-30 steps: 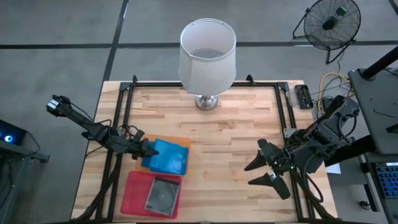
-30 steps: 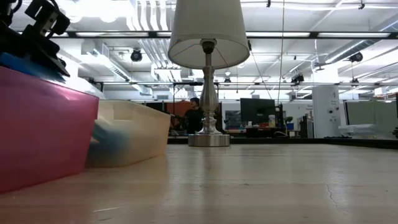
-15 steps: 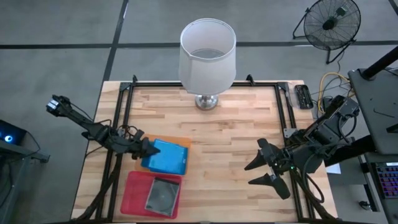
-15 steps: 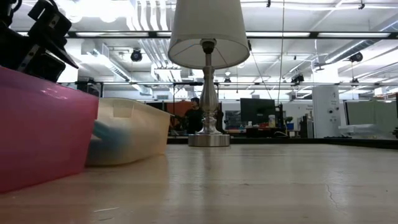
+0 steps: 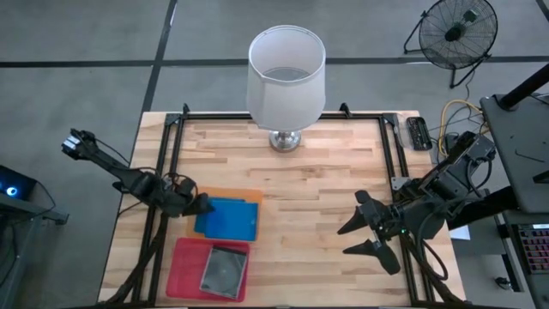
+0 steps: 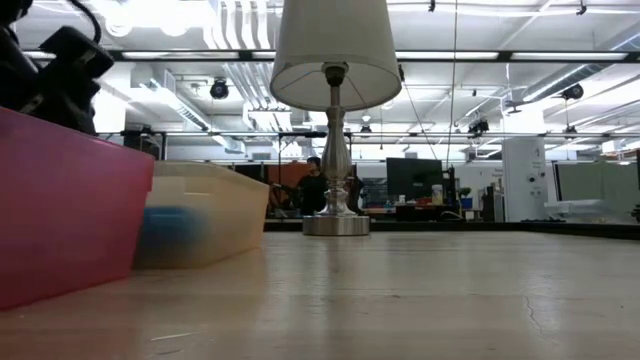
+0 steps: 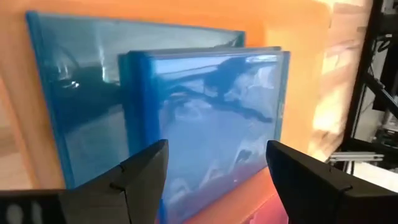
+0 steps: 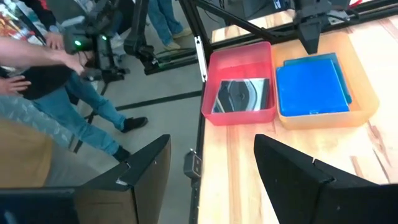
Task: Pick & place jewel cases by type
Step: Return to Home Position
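Two bright blue jewel cases (image 5: pixel 227 219) lie stacked flat in the orange tray (image 5: pixel 249 196) on the table's left side; the top one (image 7: pixel 211 118) rests on the lower one (image 7: pixel 74 99). A dark grey jewel case (image 5: pixel 225 269) lies in the pink tray (image 5: pixel 184 257) nearer the front edge. My left gripper (image 5: pixel 199 204) stands open at the orange tray's left rim, its fingers (image 7: pixel 143 174) a little above the top blue case. My right gripper (image 5: pixel 364 233) hangs open over the table's right side, holding nothing.
A lamp (image 5: pixel 286 77) with a white shade stands at the far middle of the table. Black frame rails (image 5: pixel 167 163) run along both sides. Bare wood lies between the trays and my right arm. People (image 8: pixel 56 81) stand beyond the table's front edge.
My left gripper has opened and let go of the top blue jewel case, then tipped up and drawn back a little toward the table's left edge. The case, held tilted above the tray before, now lies flat on the other blue case.
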Available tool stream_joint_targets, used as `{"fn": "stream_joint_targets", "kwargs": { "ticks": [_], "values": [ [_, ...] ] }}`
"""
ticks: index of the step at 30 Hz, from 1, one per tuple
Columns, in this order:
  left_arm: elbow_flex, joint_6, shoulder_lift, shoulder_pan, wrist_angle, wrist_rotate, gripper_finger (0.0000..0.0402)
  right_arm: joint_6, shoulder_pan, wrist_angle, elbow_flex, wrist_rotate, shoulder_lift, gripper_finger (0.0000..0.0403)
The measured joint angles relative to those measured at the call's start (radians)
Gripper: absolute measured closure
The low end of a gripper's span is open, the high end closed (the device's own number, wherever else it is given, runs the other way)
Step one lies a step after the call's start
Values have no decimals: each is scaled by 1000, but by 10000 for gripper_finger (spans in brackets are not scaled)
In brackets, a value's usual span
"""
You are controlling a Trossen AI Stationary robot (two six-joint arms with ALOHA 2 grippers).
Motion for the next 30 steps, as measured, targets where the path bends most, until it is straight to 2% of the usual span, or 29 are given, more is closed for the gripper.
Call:
{"fn": "stream_joint_targets", "kwargs": {
  "ticks": [11, 22, 26, 30],
  "values": [
    [188, 142, 76, 0, -14, -120, 147, -14, 0, -35, 0, 0, 0, 179],
    [455, 338, 169, 0, -16, -237, 147, -31, 0, 21, 0, 8, -2, 179],
    [566, 461, 229, 0, -6, -276, 147, -79, 0, 74, 0, 11, -2, 179],
    [661, 682, 280, -4, 35, -313, 147, -108, 7, 96, 0, 54, -5, 179]
  ]
}}
